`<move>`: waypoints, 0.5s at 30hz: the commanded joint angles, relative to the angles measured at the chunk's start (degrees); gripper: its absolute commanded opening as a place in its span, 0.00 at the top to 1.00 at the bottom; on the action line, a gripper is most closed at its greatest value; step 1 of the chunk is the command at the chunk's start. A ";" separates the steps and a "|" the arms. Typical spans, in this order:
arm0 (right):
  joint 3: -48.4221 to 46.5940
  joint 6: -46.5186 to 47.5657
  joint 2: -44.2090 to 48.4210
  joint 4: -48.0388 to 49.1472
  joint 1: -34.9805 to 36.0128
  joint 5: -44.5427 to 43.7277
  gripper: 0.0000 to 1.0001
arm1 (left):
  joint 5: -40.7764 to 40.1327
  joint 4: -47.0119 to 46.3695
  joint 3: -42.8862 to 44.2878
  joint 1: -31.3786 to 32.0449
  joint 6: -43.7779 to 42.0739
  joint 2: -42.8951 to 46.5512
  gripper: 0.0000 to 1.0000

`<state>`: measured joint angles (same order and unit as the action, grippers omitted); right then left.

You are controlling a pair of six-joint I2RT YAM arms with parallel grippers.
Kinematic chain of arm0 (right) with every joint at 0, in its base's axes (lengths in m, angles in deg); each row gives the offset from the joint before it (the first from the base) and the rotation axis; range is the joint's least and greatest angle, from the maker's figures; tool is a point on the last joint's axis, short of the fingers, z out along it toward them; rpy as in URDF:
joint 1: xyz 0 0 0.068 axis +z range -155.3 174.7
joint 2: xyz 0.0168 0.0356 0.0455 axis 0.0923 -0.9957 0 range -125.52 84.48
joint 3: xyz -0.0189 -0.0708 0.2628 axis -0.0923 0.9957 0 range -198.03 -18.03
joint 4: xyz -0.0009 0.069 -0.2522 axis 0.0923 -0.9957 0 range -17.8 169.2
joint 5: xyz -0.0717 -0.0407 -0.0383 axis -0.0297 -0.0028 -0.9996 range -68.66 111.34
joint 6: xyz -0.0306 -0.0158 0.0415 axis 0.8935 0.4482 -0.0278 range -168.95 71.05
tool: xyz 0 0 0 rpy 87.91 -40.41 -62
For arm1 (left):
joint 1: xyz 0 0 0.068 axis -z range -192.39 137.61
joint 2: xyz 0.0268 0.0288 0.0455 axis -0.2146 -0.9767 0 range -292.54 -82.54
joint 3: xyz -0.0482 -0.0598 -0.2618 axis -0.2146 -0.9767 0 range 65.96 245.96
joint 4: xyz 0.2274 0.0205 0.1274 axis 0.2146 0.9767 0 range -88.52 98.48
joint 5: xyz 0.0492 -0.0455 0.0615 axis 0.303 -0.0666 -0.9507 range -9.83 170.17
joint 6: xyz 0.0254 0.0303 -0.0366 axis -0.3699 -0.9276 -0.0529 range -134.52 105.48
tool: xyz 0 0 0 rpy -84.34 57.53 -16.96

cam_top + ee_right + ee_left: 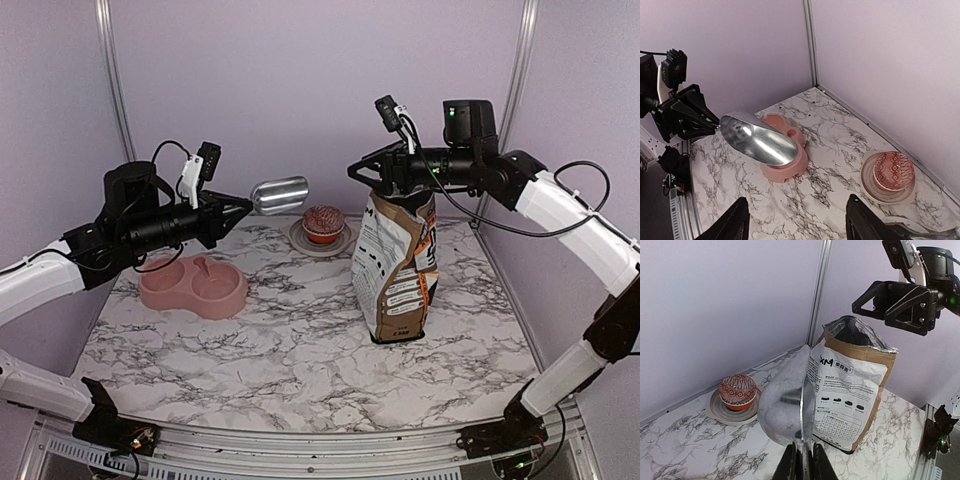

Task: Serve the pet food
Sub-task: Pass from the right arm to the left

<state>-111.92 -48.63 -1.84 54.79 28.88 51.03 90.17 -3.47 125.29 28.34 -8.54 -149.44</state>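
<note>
The left fingers (789,466) are narrow and pinch the thin handle of a metal scoop (787,407), which reaches out in front of them above the marble table (300,370). The hollow of the scoop looks bare and shiny in the right wrist view. Below the left fingers and a little to their front lies a pink double pet bowl (228,303) on the table.

The right fingers (735,222) stand wide apart with nothing between them. They hang just above the open top of a printed paper food bag (400,265), which stands upright under them. Between the tip of the scoop and the bag, further back, a cupcake (323,222) with a red patterned wrapper sits on a small plate (320,250).

The pet food itself does not show in any view; the inside of the bag is too dark to tell
</note>
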 commanded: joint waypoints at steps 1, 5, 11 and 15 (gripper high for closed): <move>-4.41 3.18 2.48 -5.46 -0.81 -10.57 0.33 | -4.26 3.45 0.84 -1.12 -1.82 1.87 1.00; -4.71 3.40 4.11 -6.49 -1.21 -16.83 0.23 | -5.73 5.77 2.03 -1.36 -2.68 2.32 1.00; -6.62 1.48 4.75 -8.91 -2.00 -27.38 0.12 | -6.14 10.04 4.01 -3.33 -4.84 2.26 1.00; -10.49 -1.99 3.38 -14.04 -5.11 -31.02 0.10 | -7.22 11.23 3.64 -3.35 -5.94 2.91 1.00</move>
<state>-117.23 -47.06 1.98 46.38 26.87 27.38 84.36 5.50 127.34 25.08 -12.39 -148.50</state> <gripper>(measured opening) 0.895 0.096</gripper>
